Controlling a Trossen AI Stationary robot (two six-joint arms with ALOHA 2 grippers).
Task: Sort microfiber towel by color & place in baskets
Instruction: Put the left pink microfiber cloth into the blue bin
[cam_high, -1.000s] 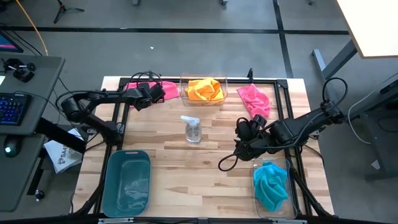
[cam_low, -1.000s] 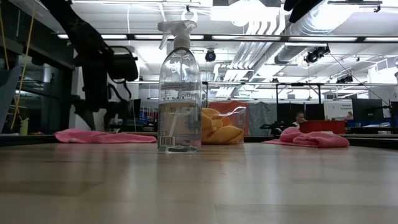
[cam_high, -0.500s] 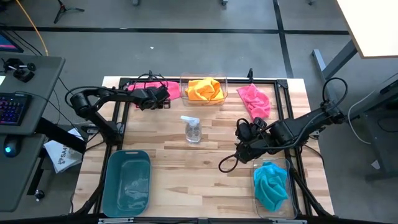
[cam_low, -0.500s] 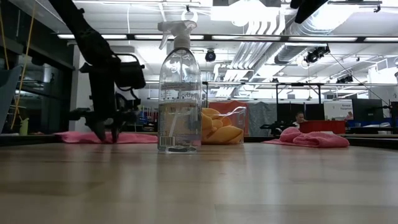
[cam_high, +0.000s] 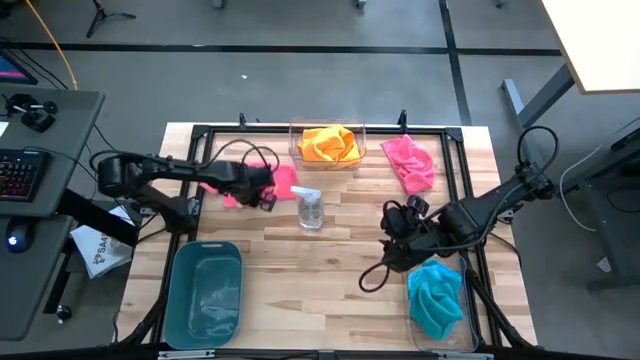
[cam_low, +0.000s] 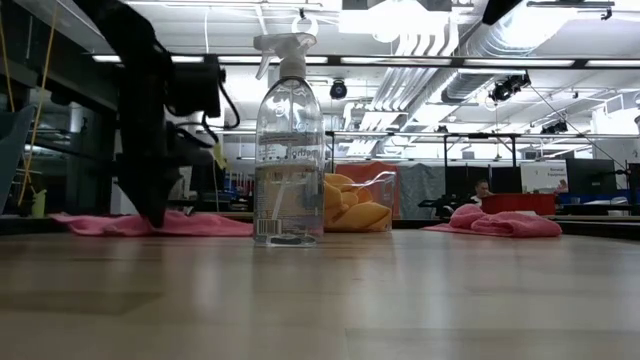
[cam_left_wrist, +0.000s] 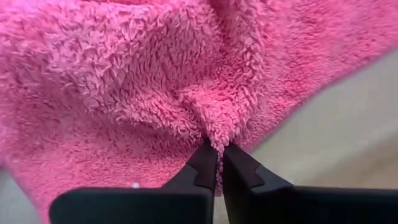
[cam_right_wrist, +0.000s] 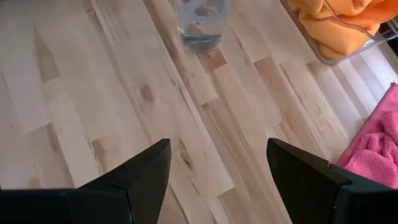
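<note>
Towels: you have four to count, two pink, one orange, one teal.
Pink towel at left (cam_high: 283, 181): it lies on the table (cam_high: 330, 260) just beside the spray bottle, with your left gripper on it.
Pink towel at right (cam_high: 410, 162): it sits crumpled near the far right corner of the table, apart from both arms.
Orange towel (cam_high: 329, 143): it is bunched inside the clear basket at the far edge (cam_high: 357, 160).
Teal towel (cam_high: 435, 299): it fills the clear basket at the near right (cam_high: 413, 322).
Baskets: you have three, two clear and one teal; the teal basket (cam_high: 205, 291) stands at the near left with no towel in it.
Bottle: one clear spray bottle (cam_high: 309, 207) stands upright mid-table; its back label shows in the low view, but you cannot read the print.
Left gripper (cam_left_wrist: 218, 167): your fingers are pressed together, pinching a raised fold of the pink towel at left, as the wrist view shows plainly.
Right gripper (cam_right_wrist: 217, 165): its fingers are spread wide with nothing between them; it hangs over bare wood just beside the basket with the teal towel.
Writing: a white sheet on the floor left of the table carries dark letters, too small for you to read.
</note>
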